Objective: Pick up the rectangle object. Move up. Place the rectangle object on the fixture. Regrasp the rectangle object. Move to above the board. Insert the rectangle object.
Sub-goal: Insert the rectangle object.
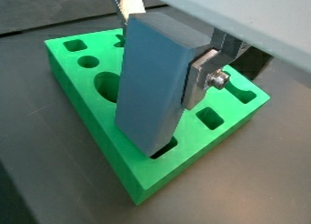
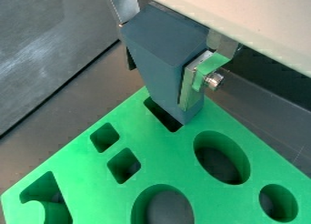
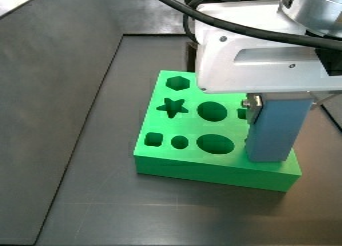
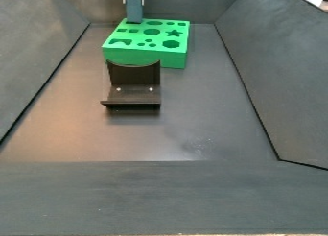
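My gripper (image 1: 165, 59) is shut on the grey-blue rectangle object (image 1: 152, 91), which stands upright between the silver fingers (image 1: 202, 75). In both wrist views its lower end meets the dark mouth of a rectangular slot (image 2: 168, 120) in the green board (image 2: 85, 173). How deep it sits cannot be told. In a side view the gripper (image 3: 274, 95) holds the rectangle object (image 3: 271, 125) over the board (image 3: 201, 168) near its right edge. In a side view the dark fixture (image 4: 130, 86) stands bare on the floor in front of the board (image 4: 148, 50), over which the rectangle object (image 4: 132, 8) is held.
The board carries other cut-outs: a star (image 3: 171, 108), ovals (image 3: 213, 111) and small squares (image 2: 122, 165). Dark sloping walls (image 4: 256, 77) enclose the floor on both sides. A black cable (image 3: 201, 2) loops above the gripper body.
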